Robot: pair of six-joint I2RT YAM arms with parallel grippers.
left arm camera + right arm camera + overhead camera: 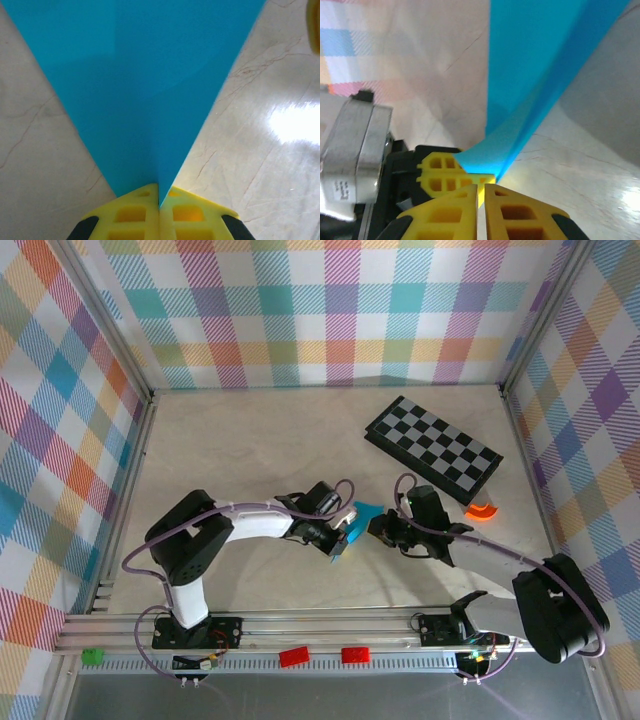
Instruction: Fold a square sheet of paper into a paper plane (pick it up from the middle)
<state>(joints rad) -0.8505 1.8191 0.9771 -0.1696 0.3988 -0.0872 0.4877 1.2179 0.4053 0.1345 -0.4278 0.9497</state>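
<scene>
The cyan-blue sheet of paper [358, 521] is folded to a tapering wedge and held off the table between the two arms. My left gripper [338, 543] is shut on its narrow tip. In the left wrist view the paper [145, 90] fans out upward from the closed jaws of the left gripper [160, 199]. My right gripper [378, 530] sits just right of it. In the right wrist view the right gripper [481, 189] has its jaws nearly touching and no blue between them. There the paper [535, 75] ends just beyond the tips, beside the left gripper's yellow fingers [442, 172].
A black-and-grey checkered board [433, 443] lies at the back right, with a small orange curved piece [482, 510] near its front corner. Red blocks [293, 656] and a green one [93, 656] sit on the front rail. Plaid walls enclose the table.
</scene>
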